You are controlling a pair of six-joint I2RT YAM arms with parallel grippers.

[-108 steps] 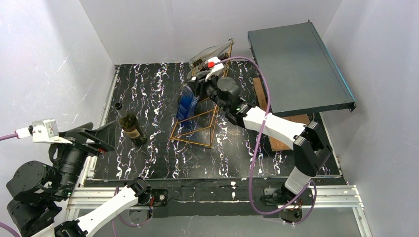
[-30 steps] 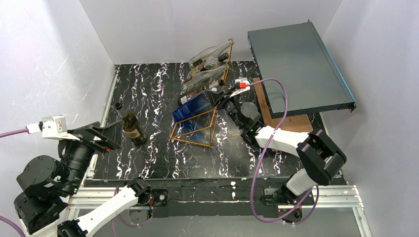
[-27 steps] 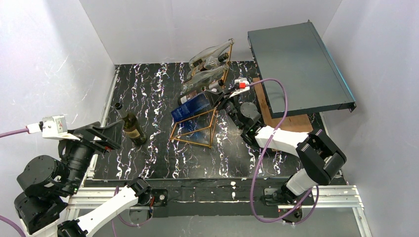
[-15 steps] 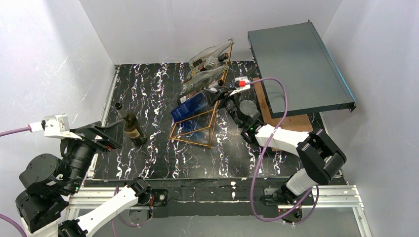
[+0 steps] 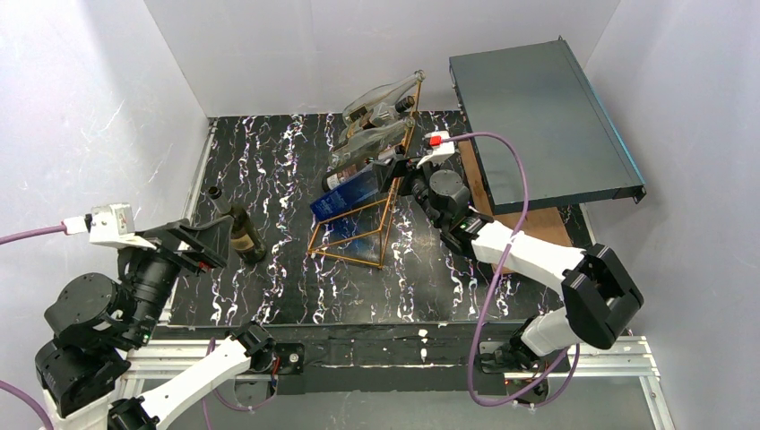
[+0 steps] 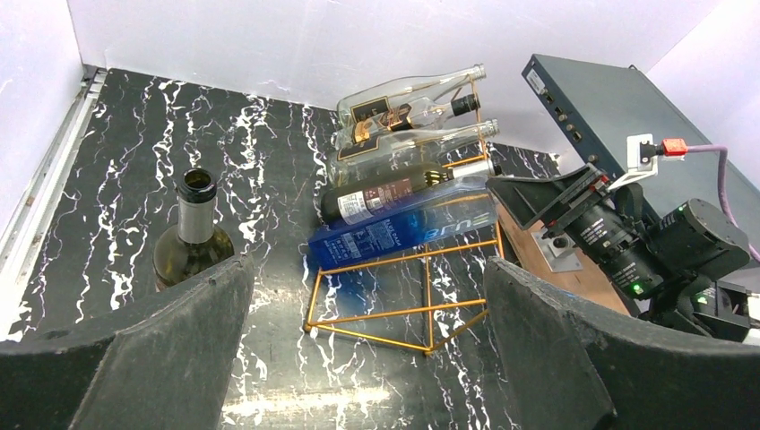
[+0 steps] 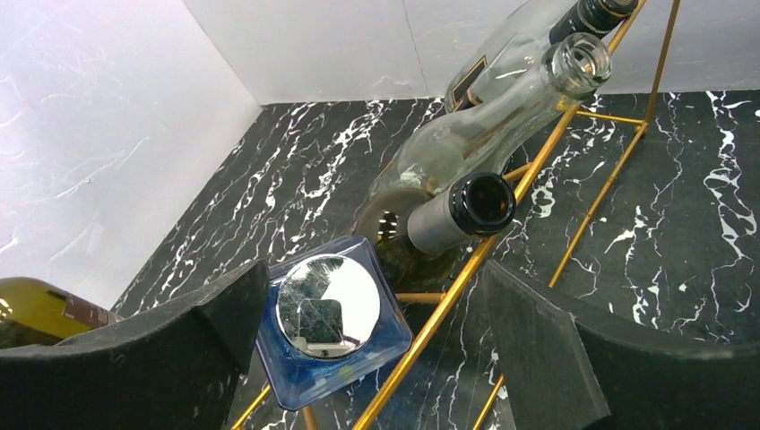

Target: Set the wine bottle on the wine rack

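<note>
A dark green wine bottle [image 5: 240, 233] stands upright on the black marbled table, left of the copper-gold wire wine rack [image 5: 358, 237]. My left gripper [image 5: 204, 244] hangs open just in front of it; in the left wrist view the bottle [image 6: 193, 237] shows above the left finger. On the rack [image 6: 421, 309] lie several bottles, the lowest a blue square bottle [image 6: 403, 228]. My right gripper [image 7: 375, 287] is open around that bottle's mirrored cap end [image 7: 327, 309], which lies close to the left finger. The green bottle [image 7: 36, 309] shows at the far left there.
Three clear bottles [image 5: 381, 94] and a dark labelled one [image 6: 376, 195] fill the rack's upper rungs. A dark flat box [image 5: 542, 116] leans at the back right over a wooden board [image 5: 538, 219]. White walls close in the left, back and right.
My right gripper has opened and let go of the blue bottle, which now rests on the rack. The left arm has crept slightly towards the green bottle.
</note>
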